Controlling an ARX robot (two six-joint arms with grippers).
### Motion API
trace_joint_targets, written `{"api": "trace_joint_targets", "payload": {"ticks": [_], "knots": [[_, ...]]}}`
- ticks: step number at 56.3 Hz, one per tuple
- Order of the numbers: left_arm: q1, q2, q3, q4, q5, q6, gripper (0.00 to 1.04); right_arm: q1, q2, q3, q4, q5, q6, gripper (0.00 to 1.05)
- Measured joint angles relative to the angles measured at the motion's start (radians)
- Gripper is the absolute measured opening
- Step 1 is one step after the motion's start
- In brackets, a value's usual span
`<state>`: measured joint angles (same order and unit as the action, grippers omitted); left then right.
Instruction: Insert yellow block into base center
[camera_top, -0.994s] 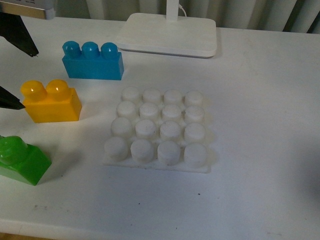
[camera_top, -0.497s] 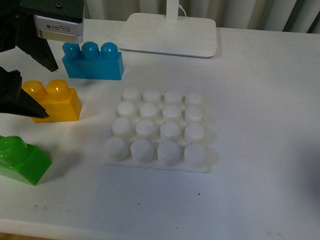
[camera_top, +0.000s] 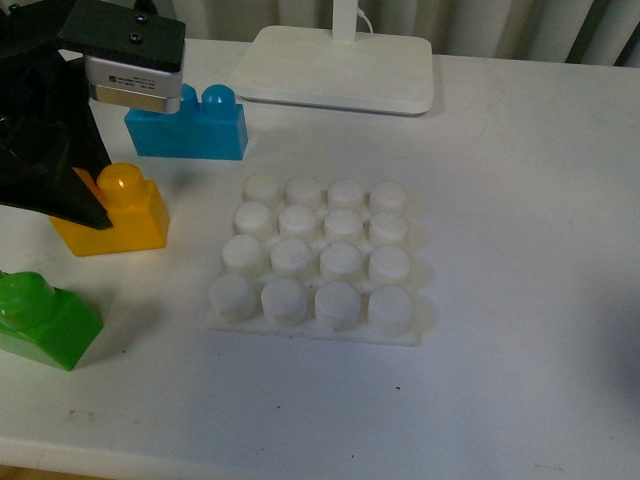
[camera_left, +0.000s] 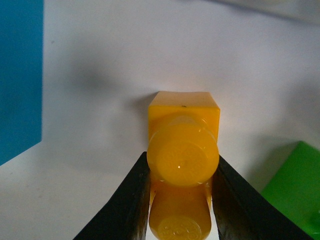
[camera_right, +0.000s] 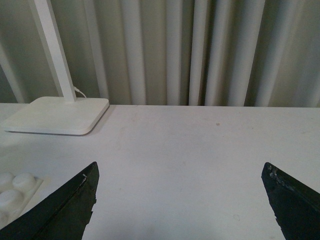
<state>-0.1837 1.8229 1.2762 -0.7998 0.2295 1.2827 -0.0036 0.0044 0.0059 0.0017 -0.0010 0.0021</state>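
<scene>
The yellow block (camera_top: 125, 215) stands on the table at the left, its left stud hidden by my left gripper (camera_top: 85, 200). In the left wrist view the black fingers (camera_left: 127, 200) press on both sides of the yellow block (camera_left: 183, 150), so the gripper is shut on it. The white studded base (camera_top: 315, 255) lies at the table's middle, right of the block, with nothing on it. Its corner studs show in the right wrist view (camera_right: 15, 187). My right gripper (camera_right: 182, 200) is open and empty above bare table.
A blue three-stud brick (camera_top: 195, 125) stands just behind the yellow block, partly hidden by my left arm. A green brick (camera_top: 40, 320) sits at the front left. The white lamp stand (camera_top: 340, 70) is at the back.
My left gripper has come in from the left and down over the yellow block and closed on it. The block has shifted slightly right.
</scene>
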Motion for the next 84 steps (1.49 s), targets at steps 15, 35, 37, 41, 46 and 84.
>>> {"api": "trace_joint_targets", "payload": {"ticks": [15,35,37,41,46,84], "knots": [[-0.112,-0.022,0.122,-0.052,0.096,-0.002,0.30,0.000,0.000,0.000,0.000,0.000,0.000,0.96],[-0.243,0.042,0.232,-0.064,0.092,-0.013,0.30,0.000,0.000,0.000,0.000,0.000,0.000,0.96],[-0.252,0.051,0.235,-0.065,0.092,-0.016,0.30,0.000,0.000,0.000,0.000,0.000,0.000,0.96],[-0.268,0.067,0.246,-0.072,0.089,-0.021,0.30,0.000,0.000,0.000,0.000,0.000,0.000,0.96],[-0.290,0.092,0.266,-0.073,0.073,-0.024,0.30,0.000,0.000,0.000,0.000,0.000,0.000,0.96],[-0.295,0.148,0.264,-0.052,0.021,-0.026,0.30,0.000,0.000,0.000,0.000,0.000,0.000,0.96]]}}
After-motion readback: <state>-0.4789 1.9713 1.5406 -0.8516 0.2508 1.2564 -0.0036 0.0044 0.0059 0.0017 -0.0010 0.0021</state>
